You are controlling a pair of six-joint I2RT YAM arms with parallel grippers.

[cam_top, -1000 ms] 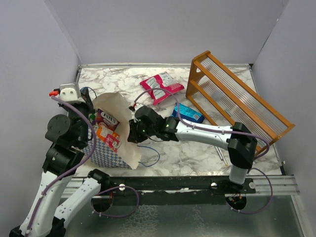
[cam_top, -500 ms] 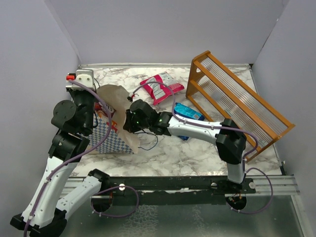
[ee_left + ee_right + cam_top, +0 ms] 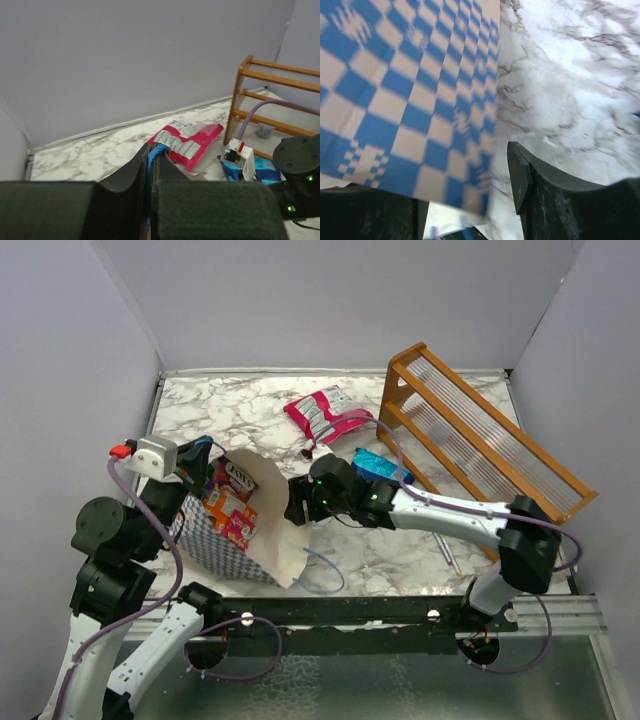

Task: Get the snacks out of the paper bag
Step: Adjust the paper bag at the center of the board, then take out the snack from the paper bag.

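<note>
top view: paper bag (image 3: 240, 550) sits tipped at the left of the worktop (image 3: 250, 400), mouth facing up and right. snacks are inside it, an orange packet (image 3: 225, 515) and a dark red one (image 3: 236, 476) showing. left tool (image 3: 200, 452) is at the bag's far-left rim. right tool (image 3: 295, 505) is just beside the right flap. a pink packet (image 3: 325, 417) and a blue packet (image 3: 380, 465) are already out, lying near the wooden rack (image 3: 480, 440). a thin pen (image 3: 449, 552) lies on the right, and the bag's blue cord handle loops out by its near corner.

left wrist: left tool (image 3: 150, 150) is clamped nearly together on a blue cord, which i judge to be the bag's handle. pink packet (image 3: 187, 142), rack (image 3: 265, 95) and blue packet (image 3: 260, 170) are beyond it.

right wrist: right tool (image 3: 467, 190) has its jaws spread, nothing gripped. the bag's checkered wall (image 3: 405, 90) hangs over the left finger, with worktop (image 3: 560, 85) on the other side.

handling, my judgement: packets are light, crinkly and slippery, so pinch a sealed edge or corner, not the puffed middle. the bag is soft paper and will fold or slide if pushed, so it needs the rim held. the right flap sits between the right tool and the mouth, so go in over the top. the handle loop could snag.
</note>
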